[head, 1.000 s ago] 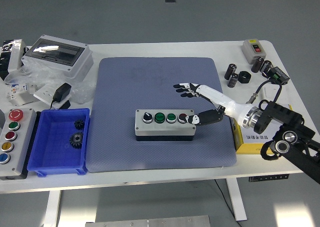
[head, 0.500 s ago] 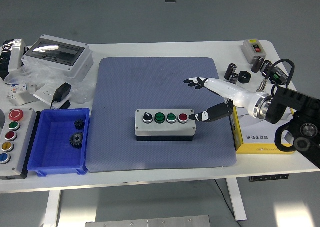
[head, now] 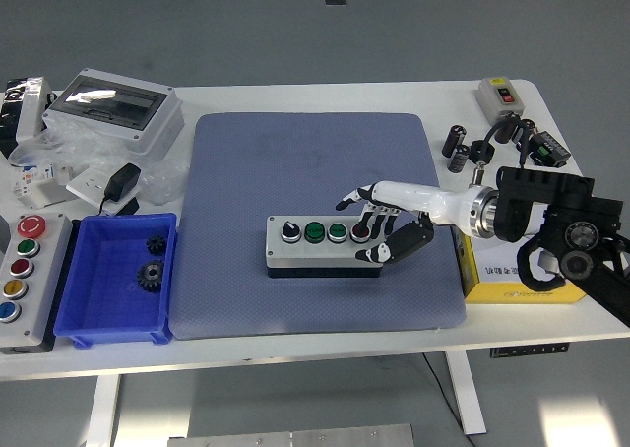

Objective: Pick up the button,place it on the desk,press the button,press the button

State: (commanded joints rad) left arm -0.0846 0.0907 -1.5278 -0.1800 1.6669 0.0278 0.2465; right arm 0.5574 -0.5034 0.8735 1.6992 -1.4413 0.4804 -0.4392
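Grey four-button control box (head: 325,246) lying mid blue-grey textured mat (head: 315,221) on white table (head: 394,97), grey floor beyond. White-and-black right hand (head: 386,221) over box's right end, fingers curled, fingertips (head: 360,233) at red button (head: 360,232).

We see a matt, finely textured blue-grey mat (head: 315,221) on a smooth white table (head: 325,97). On it sits a grey button box (head: 325,246) with glossy coloured caps. At 3 o'clock, the right hand (head: 379,225) shows smooth white plastic shells and black fingertips (head: 366,233), its wrist ringed in bright metal. At 9 o'clock a glossy blue plastic bin (head: 118,275) holds dark metal gears (head: 151,272).
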